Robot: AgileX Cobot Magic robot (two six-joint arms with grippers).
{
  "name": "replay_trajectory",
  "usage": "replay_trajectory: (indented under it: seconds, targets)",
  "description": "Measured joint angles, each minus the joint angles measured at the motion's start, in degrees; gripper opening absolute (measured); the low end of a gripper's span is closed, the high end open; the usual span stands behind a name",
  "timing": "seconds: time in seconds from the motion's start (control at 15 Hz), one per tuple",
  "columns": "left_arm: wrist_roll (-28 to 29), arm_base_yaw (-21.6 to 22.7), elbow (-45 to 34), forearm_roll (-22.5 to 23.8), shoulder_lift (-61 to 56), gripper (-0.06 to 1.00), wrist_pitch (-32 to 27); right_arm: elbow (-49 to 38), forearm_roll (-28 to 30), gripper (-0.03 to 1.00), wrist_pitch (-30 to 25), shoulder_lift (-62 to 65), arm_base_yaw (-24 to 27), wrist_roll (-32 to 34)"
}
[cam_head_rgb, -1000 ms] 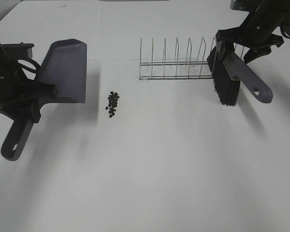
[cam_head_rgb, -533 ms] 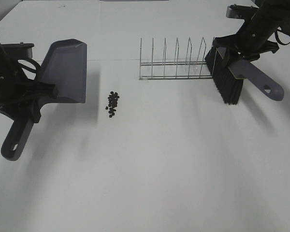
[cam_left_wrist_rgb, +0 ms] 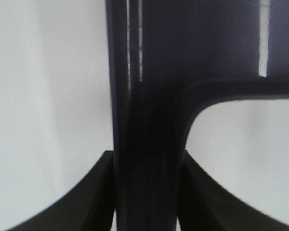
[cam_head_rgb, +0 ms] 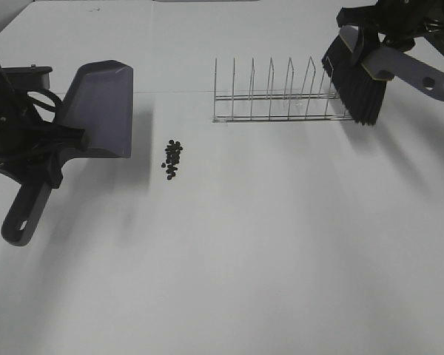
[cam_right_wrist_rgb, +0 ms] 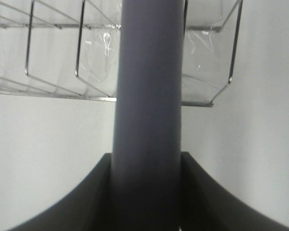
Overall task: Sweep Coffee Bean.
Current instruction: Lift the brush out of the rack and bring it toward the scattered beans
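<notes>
Apart from both jaws, coffee beans (cam_head_rgb: 172, 159)

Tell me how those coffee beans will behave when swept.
The coffee beans are tiny loose ovals, so they will likely roll and scatter rather than move as one. Far smaller than the dustpan, they are probably light; the brush may flick some.

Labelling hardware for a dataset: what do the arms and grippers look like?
The left arm and right arm are black and blocky. Black cables loop off the left one. The left gripper and right gripper each show two dark, curve-edged fingers.
</notes>
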State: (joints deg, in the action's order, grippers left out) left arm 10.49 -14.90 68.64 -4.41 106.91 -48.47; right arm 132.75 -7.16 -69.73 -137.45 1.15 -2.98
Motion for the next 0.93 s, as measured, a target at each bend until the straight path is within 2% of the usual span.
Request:
replay_trajectory:
  seconds: [0.13, 0.47, 0.73, 0.93]
  targets:
    - [0.0, 0.0, 0.0, 0.0, 0.0, 0.32, -0.1, 2.4, 0.0, 0.28, -0.1, 0.9, 0.0, 1.1]
    - [-0.1, 0.0, 0.0, 0.0, 0.0, 0.32, -2.1, 1.3, -0.1, 0.28, -0.7, 9.6, 0.0, 2.2]
    - [-0.2, 0.0, 0.0, 0.0, 0.0, 0.32, -2.6, -8.3, 0.0, 0.28, -0.9, 19.3, 0.0, 2.2]
    - [-0.2, 0.0, 0.0, 0.2, 0.0, 0.32, -4.1, -19.8, 0.4, 0.28, -0.7, 25.9, -1.0, 2.2]
